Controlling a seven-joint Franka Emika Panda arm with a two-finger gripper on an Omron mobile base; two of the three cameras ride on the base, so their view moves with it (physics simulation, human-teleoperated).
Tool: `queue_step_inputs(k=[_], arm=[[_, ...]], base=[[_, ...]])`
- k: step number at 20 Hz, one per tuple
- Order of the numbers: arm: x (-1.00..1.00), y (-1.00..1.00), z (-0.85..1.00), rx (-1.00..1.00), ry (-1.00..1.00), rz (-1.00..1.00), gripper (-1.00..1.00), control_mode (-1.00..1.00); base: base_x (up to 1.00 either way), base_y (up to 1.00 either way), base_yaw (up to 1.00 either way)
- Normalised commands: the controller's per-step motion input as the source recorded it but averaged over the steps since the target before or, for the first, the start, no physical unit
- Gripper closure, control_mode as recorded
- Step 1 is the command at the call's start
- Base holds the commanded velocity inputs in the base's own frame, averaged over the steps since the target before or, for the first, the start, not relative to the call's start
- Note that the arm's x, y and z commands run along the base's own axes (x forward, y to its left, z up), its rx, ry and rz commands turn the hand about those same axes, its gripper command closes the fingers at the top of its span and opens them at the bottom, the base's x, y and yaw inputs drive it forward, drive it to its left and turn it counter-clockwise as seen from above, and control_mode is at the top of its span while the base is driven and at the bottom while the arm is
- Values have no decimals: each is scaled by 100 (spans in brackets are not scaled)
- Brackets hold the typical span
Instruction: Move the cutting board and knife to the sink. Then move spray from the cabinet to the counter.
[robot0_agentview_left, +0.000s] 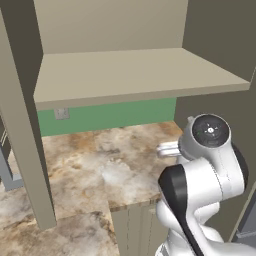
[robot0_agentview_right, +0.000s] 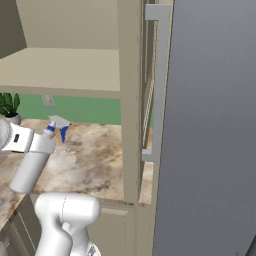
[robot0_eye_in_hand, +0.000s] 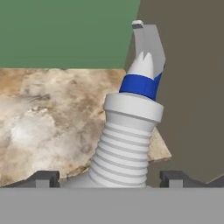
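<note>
Spanning the scene, the taupe-sided beige wall cabinet (robot0_agentview_left: 135, 75) stands over the marble-patterned beige-brown counter (robot0_agentview_left: 95, 165); the slim pale grey spray bottle (robot0_agentview_right: 34, 162) hangs tilted above it, between wide-spread gripper (robot0_eye_in_hand: 109, 178) fingers, apparently held. Setting down remains.

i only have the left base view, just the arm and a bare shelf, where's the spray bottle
Observer: The slim pale grey spray bottle with the white-and-blue nozzle is below the beige cabinet shelf, at the left of the right base view.
Operator: is it in the claw
Observer: Yes, the hand view shows it between the two tips of the claw.
Operator: upright?
Observer: No, it is tilted with the nozzle up, over the marble-patterned counter. I cannot tell whether its base touches.
</note>
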Motion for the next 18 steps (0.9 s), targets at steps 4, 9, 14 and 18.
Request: queue_step_inputs(k=[4,9,14,18], arm=[[53,0,-100,4,-3,0,100,-100],[30,0,-73,2,-20,0,100,-100],[17,0,-36,-1,-33,0,100,-100],[33,0,-56,-2,-24,0,100,-100]], base=[[0,0,0],[0,0,0],[0,0,0],[0,0,0]])
